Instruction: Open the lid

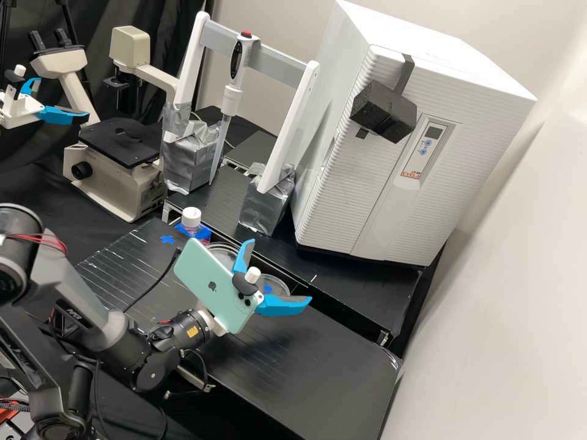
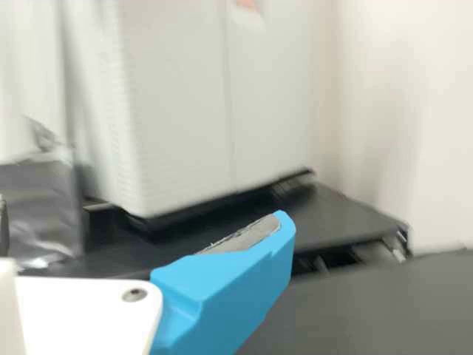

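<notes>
High view, leftmost: white cap (image 1: 191, 216), rounded and upright, seated on a small clear bottle (image 1: 194, 231) at the rear of the black tabletop (image 1: 318, 360). Bottle holds what seems a pinkish liquid; blue holder (image 1: 203, 234) around its base. Next rightward, a clear round dish (image 1: 224, 246), partly hidden behind a mint phone (image 1: 211, 278); contents unclear. Then the claw (image 1: 280, 271), spread wide, nothing gripped. A second clear dish (image 1: 279, 279) lies beyond it, blue mark within its outline. Wrist view gives a grey pad (image 2: 247, 237) along one blue finger.
</notes>
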Robot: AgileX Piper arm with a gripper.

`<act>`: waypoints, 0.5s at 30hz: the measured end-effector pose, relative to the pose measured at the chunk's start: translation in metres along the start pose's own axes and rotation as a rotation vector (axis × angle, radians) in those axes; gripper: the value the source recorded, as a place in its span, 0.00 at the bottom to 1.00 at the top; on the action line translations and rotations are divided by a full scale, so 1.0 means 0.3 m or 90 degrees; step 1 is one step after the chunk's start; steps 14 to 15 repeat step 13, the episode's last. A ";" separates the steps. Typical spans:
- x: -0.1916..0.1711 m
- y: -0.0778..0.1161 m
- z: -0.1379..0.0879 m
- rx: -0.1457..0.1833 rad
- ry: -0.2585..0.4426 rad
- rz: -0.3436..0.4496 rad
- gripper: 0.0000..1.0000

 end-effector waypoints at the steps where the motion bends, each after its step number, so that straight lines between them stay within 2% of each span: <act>1: -0.004 -0.005 -0.016 0.000 0.013 0.002 1.00; 4: -0.025 -0.030 -0.076 0.009 0.064 0.007 1.00; 8: -0.056 -0.077 -0.147 0.027 0.139 -0.020 1.00; 10: -0.067 -0.095 -0.171 0.046 0.168 -0.034 1.00; 13: -0.074 -0.110 -0.193 0.061 0.195 -0.048 1.00; 15: -0.074 -0.110 -0.193 0.061 0.195 -0.048 1.00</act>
